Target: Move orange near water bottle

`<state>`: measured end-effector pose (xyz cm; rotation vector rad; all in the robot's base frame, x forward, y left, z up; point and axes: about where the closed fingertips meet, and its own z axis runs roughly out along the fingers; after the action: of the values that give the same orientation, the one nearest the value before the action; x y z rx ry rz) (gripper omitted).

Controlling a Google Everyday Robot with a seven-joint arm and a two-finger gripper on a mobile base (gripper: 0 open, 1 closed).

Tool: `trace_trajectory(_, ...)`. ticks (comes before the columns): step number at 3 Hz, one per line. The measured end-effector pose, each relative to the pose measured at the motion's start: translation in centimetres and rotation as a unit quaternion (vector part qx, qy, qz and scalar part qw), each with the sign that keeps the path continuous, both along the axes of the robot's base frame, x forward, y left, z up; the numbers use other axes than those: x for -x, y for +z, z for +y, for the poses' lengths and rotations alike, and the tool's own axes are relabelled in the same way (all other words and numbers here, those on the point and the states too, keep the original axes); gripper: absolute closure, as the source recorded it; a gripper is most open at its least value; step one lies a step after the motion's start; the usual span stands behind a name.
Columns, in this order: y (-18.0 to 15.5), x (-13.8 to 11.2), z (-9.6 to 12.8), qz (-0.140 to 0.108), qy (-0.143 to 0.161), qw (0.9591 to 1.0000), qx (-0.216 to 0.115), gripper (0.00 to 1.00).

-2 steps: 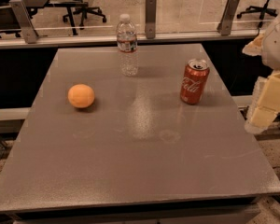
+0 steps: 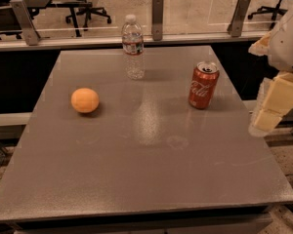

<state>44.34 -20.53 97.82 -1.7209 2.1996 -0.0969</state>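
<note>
The orange (image 2: 85,100) is a small round fruit lying on the left side of the grey table (image 2: 136,179). The water bottle (image 2: 133,47) is clear with a white cap and a white-and-red label, and stands upright at the back middle of the table. The two are well apart. My gripper (image 2: 269,107) hangs at the right edge of the view, beside the table's right edge, far from the orange and holding nothing that I can see.
A red soda can (image 2: 203,86) stands upright on the right part of the table, between the gripper and the bottle. Behind the table runs a low rail with metal posts (image 2: 157,11). Office chairs (image 2: 83,11) stand beyond it.
</note>
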Motion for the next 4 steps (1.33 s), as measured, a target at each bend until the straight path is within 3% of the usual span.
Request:
trace_trajectory(1,-0.8,-1.6,2.9,-0.005,0.011,0.9999,-0.007,0.00)
trace_trajectory(2,-2.4,-4.3,8.2,0.002,0.033,0.9992,-0.023,0.00)
trace_trajectory(4,-4.5,-7.1,15.9,0.009,0.062,0.9964,-0.057,0.00)
